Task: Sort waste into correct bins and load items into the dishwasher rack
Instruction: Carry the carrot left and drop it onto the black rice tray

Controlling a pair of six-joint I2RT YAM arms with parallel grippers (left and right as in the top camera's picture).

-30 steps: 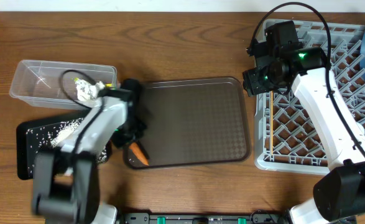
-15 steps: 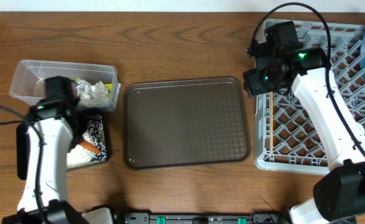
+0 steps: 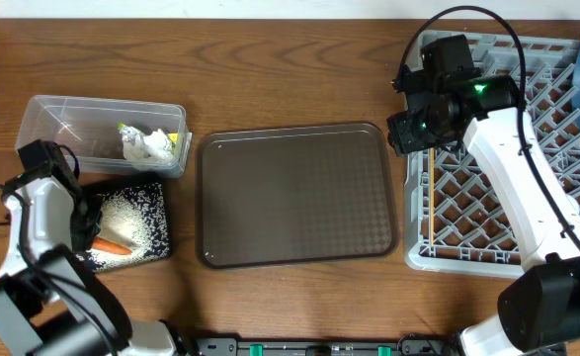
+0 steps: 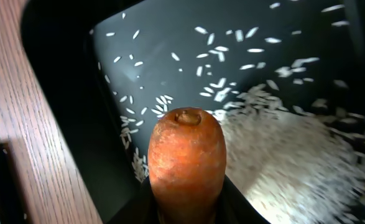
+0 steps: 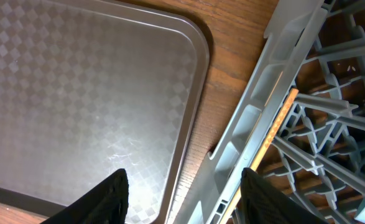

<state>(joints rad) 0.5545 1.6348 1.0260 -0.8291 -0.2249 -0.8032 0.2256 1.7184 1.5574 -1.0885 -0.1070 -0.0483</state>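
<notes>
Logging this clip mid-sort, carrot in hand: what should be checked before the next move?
1. carrot gripped by left gripper: ok.
2. Carrot above the black tray with the rice: ok.
3. napkins and wrapper inside the clear tub: ok.
4. right gripper open and empty: ok.
5. One chopstick lying in the rack: ok.
6. Second chopstick in the rack: cannot tell.

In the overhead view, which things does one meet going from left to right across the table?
Flat black rectangular tray → brown rectangular serving tray → light-grey plastic lattice dishwasher rack. The clear plastic rectangular tub is left out: its span overlaps the black tray's.
</notes>
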